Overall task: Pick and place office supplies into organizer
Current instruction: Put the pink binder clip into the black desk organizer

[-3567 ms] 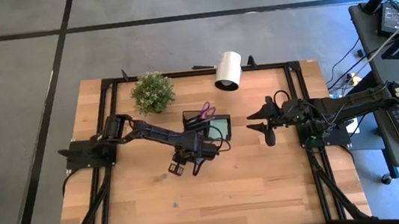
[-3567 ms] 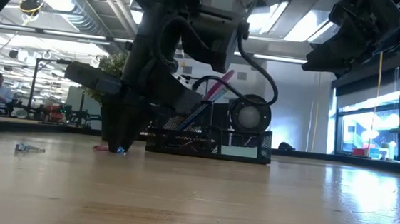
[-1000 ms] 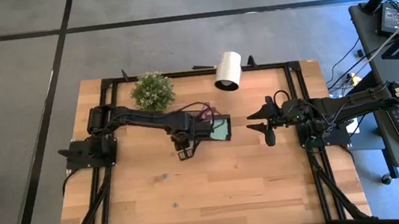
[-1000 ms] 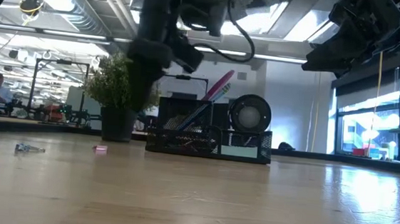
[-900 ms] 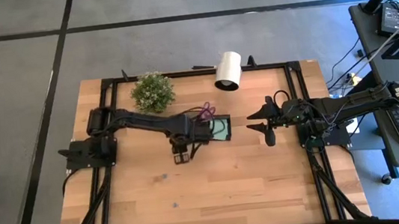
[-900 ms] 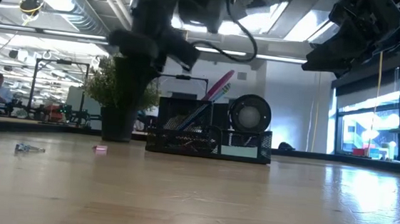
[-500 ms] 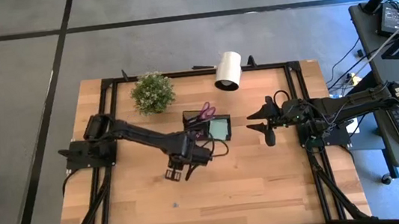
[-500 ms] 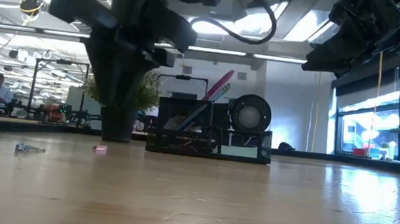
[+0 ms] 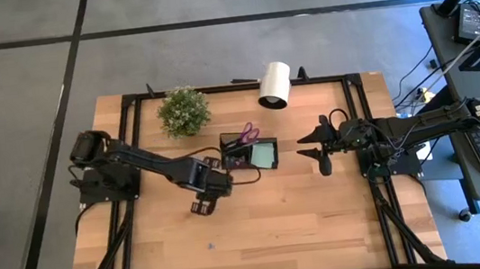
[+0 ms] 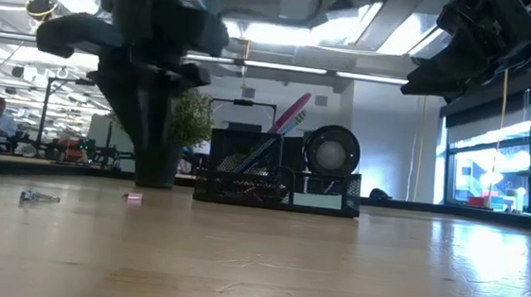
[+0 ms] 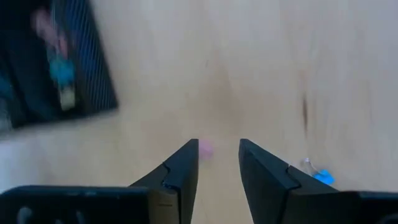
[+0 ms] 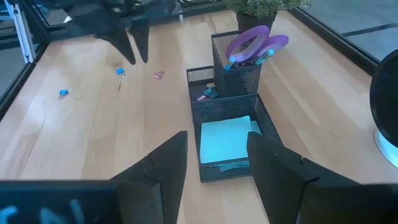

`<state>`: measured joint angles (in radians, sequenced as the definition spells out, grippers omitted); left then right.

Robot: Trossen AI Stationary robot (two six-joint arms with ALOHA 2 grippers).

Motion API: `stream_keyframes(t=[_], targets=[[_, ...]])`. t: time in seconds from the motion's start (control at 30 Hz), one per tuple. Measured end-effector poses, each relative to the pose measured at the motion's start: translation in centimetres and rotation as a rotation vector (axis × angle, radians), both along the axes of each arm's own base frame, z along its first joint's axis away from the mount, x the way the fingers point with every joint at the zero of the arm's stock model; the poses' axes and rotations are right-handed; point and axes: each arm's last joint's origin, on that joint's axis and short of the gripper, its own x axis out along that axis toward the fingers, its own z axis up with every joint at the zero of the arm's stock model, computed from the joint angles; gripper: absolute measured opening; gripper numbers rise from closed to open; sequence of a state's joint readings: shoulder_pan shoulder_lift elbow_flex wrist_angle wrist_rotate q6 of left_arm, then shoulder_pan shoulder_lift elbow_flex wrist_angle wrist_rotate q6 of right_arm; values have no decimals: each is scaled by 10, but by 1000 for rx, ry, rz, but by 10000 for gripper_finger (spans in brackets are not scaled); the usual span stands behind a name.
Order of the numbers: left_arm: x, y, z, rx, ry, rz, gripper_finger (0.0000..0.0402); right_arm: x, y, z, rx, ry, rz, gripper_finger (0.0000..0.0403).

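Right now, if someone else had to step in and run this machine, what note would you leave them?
Left hand: open and empty, hovering above the table over a tiny pink piece.
Right hand: open, empty, waiting off to the organizer's right.
Done: the purple-handled scissors stand in the taller compartment of the black organizer; the sticky-note pad lies in the low front compartment.
Left: the pink piece and two small blue clips lie loose on the wood, left of the organizer in the overhead view.
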<state>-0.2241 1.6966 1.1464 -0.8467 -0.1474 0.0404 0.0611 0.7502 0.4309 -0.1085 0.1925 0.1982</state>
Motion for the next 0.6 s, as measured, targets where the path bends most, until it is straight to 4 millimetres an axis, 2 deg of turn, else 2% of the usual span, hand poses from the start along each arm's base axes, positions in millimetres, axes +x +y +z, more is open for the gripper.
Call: stream_keyframes(t=[0.1, 0.23, 0.6], targets=[[-2, -3, -3, 12, -29, -149, 111, 0, 0, 0, -1, 0, 0, 171], [-3, -3, -12, 43, 15, -292, 124, 0, 0, 0, -1, 0, 1, 171], [-9, 11, -33, 52, 89, -271, 175, 0, 0, 0, 1, 1, 0, 171]])
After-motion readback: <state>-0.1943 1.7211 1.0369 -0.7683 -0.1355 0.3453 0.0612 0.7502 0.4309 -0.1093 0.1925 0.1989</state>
